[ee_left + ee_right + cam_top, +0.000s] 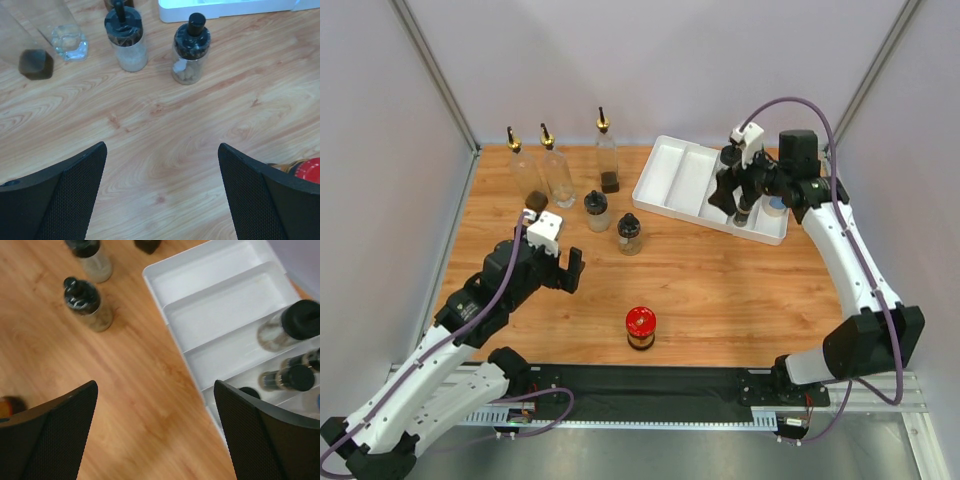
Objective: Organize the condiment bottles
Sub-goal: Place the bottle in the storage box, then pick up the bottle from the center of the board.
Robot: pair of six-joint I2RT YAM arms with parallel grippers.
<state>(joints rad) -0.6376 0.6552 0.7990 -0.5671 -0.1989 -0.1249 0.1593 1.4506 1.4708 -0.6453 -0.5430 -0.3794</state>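
While left hand [560,274] and right hand [733,203] both gape empty, some jars [299,319] stand in the tray [665,178] at two o'clock, other bottles [558,172] at eleven, a red-lidded jar [640,327] at six.

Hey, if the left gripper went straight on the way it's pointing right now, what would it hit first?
Probably bare table, short of the two black-capped jars. The open left gripper tilts downward, though depth is unclear.
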